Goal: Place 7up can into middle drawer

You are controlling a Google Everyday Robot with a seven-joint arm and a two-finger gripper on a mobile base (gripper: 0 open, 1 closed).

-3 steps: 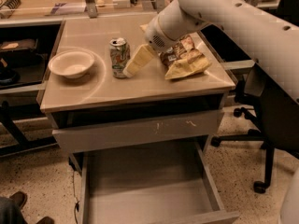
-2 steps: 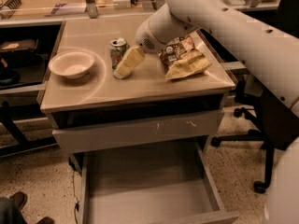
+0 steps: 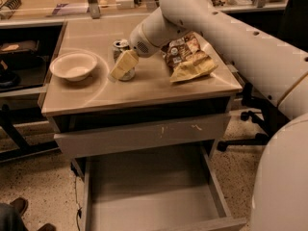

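1. The arm [image 3: 231, 37] has been swung further left across the table top [image 3: 144, 88] over the last second. It now takes up most of the right side of the view, with the wrist brought down right at the can.
2. The middle drawer [image 3: 149, 196] is pulled out wide open at the bottom, nothing seen on its floor. No change there, so the drop spot can be counted as ready. The scratched drawer front [image 3: 144, 136] above it is left shut.
3. The crisp bag [image 3: 190, 59] hasn't been touched. More of it is uncovered now that the wrist has been shifted off it.
4. The bowl [image 3: 73, 66] is sat where it was, left of the can and apart from it.
5. The gripper [image 3: 123, 65] has been slid from just right of the can to directly in front of it, so the can is now partly hidden by it. Whether it's open or already closed on the can can't be told from this angle.
6. The 7up can [image 3: 120, 45] is stood upright on the table top, not lifted, only its silver top and a bit of its base showing. So the reach looks basically done; the grasp and the carry down to the drawer are still to be done.
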